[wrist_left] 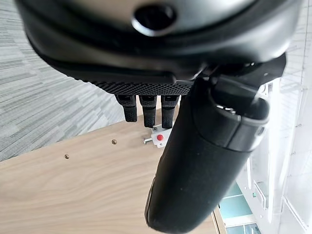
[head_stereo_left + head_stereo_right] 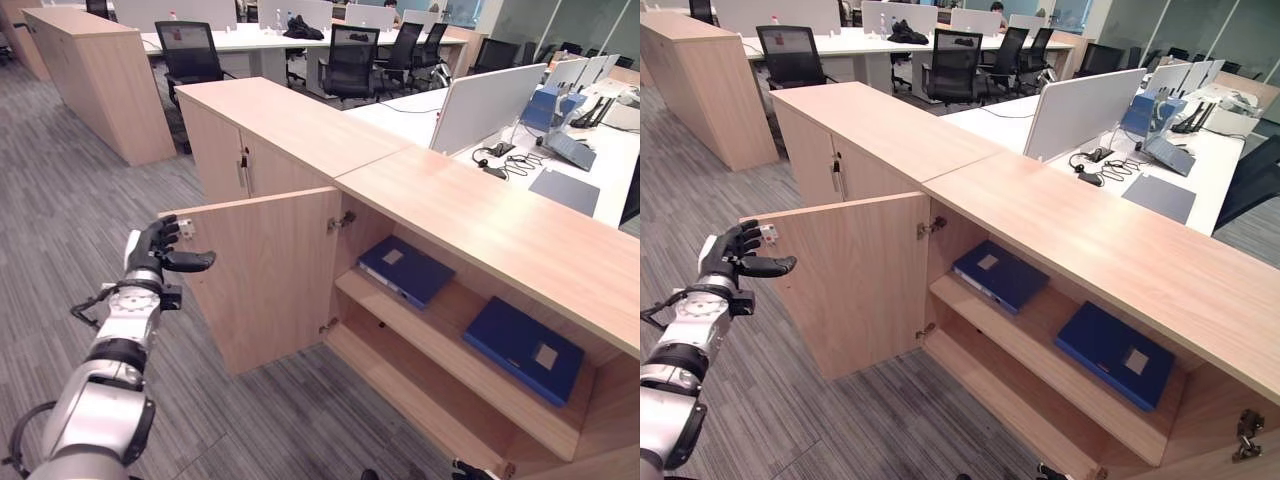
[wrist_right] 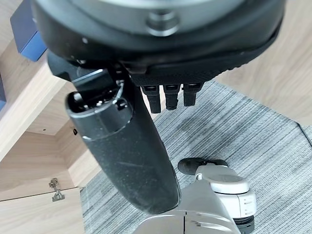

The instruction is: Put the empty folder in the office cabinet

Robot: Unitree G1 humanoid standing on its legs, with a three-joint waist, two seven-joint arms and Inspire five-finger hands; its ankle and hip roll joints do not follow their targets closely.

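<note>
Dark fingers of the left hand (image 2: 152, 250) are at the free edge of the cabinet door (image 2: 270, 285), by a small white latch fitting with a red dot (image 1: 158, 138) near the door's top corner. The thumb juts out toward the panel, and the left wrist view shows the fingertips resting at the door's edge rather than closing round it. I judge the hand open and holding nothing, though whether it actually touches the wood is hard to tell.

Outward from that hand, the door stands swung wide on its hinges (image 2: 343, 220), baring the inside of the office cabinet (image 2: 480, 215). On the shelf (image 2: 440, 350) just inside the door lie two blue folders flat: one (image 2: 405, 268) near the hinge side, the other (image 2: 525, 348) farther along the shelf, well apart from the first. Which of them is the empty one cannot be read from here. The compartment below the shelf looks bare.

The right hand (image 3: 168, 95) hangs low over the grey carpet (image 2: 60, 200) in front of the open cabinet, fingers bent and grasping nothing.

With both folders already on the shelf and both hands free, the placing seems done and the step in hand looks like shutting the cabinet. That calls for the left hand to press on the door's outer face near the free edge and swing it toward the cabinet front until the latch meets, keeping the fingers out of the closing gap.
</note>
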